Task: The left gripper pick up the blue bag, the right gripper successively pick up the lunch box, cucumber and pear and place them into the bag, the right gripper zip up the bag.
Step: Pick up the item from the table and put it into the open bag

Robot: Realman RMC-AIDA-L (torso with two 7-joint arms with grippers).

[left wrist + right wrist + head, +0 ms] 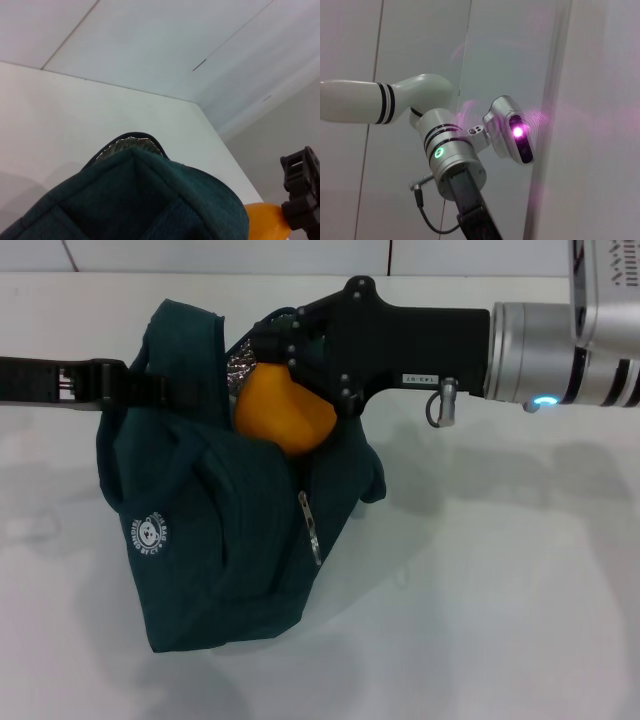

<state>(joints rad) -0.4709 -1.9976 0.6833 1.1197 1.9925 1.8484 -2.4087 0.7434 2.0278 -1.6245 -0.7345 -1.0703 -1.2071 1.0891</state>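
Pear (283,408) clamped in right gripper (278,358) fingers, poised directly above blue bag (225,540) mouth, foil lining beside it. Bag upright on white table (500,590), rim pinched shut-fingered by left gripper (128,388) on far-left side. Straight drop needed; lunch box, cucumber unseen, presumably inside.

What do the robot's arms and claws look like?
Both claws are black with jointed fingers. The right gripper sits on a long black body with a small white label and a thin looped cable, joined to a shiny silver wrist with a bluish lamp. The left gripper is black too; its wrist is silver with black rings and a green lamp, on a white arm.
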